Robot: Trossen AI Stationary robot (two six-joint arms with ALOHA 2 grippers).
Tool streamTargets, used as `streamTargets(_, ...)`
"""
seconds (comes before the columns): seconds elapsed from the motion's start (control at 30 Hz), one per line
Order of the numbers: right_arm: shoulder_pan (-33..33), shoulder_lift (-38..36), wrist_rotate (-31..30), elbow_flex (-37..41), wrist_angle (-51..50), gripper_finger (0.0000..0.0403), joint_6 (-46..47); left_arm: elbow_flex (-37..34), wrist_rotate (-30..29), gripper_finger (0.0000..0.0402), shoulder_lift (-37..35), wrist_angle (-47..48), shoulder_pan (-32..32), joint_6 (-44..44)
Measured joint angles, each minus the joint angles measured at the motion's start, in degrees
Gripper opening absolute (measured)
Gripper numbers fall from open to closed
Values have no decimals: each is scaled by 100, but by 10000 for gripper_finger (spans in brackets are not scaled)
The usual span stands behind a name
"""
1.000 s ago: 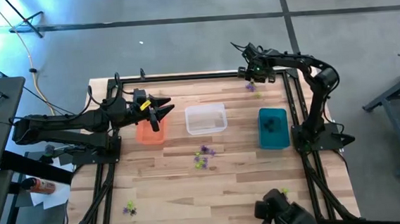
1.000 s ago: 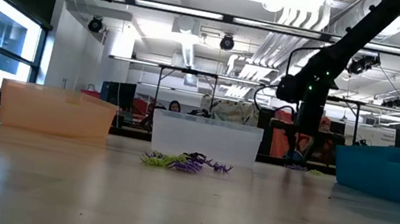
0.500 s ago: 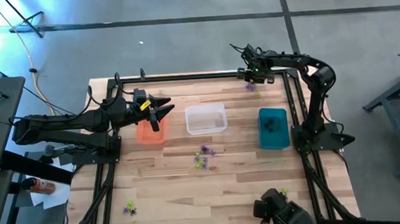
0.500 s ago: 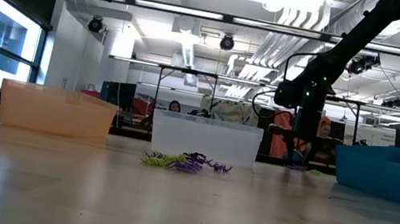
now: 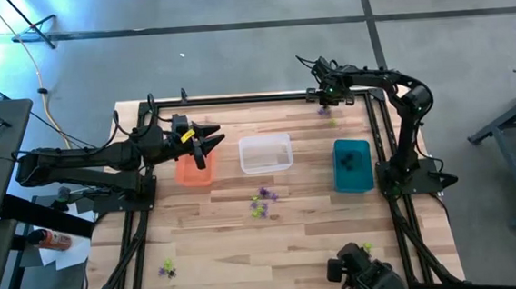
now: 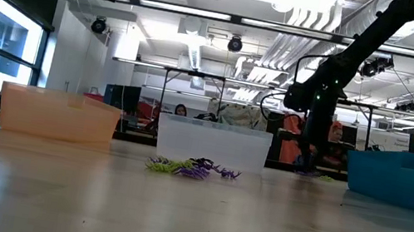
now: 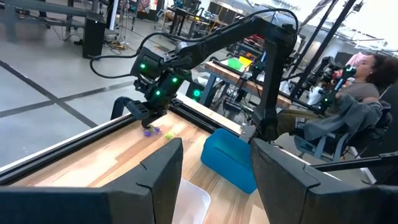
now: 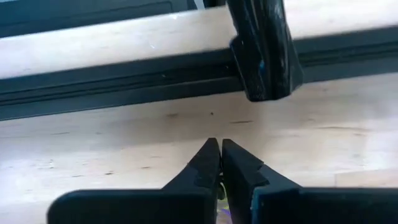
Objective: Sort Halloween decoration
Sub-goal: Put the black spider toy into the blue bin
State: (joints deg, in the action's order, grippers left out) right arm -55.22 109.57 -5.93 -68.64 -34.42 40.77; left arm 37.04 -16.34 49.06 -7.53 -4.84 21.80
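No readable text, labels or numbers anywhere.

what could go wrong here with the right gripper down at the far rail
The right gripper has shut at the table's far edge, where small purple and green trinkets lie close together. It may have pinched two colours at once, or only a thin leg that slips on lifting. The black rail is close, so a swing could clip it.
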Motion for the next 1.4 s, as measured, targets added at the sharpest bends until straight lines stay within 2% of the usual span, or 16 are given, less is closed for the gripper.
streamTargets(0.37, -31, -562, -7, 0, 251, 1, -460, 2, 2, 177, 0, -2, 0, 4)
streamTargets(0.5, 18, -1069, 58, 1, 267, 0, -938, 2, 2, 177, 0, -2, 0, -45)
streamTargets(0.7, 514, -2135, 590, 4, 293, 0, -1846, 2, 4, 177, 0, -4, 0, -199)
streamTargets(0.83, 1186, -2882, 933, 9, 547, 0, -2241, 2, 4, 177, 0, -4, 0, -195)
streamTargets(1.03, 2710, -3745, 1025, 9, 1250, 0, -2455, 2, 10, 177, 0, -29, 0, -139)
streamTargets(1.2, 4094, -4012, 347, 9, 1936, 0, -2799, 7, 220, 177, 50, -543, 5, -331)
streamTargets(1.4, 5180, -3917, 2, 9, 2580, 0, -3590, 7, 490, 177, 273, -893, 139, -997)
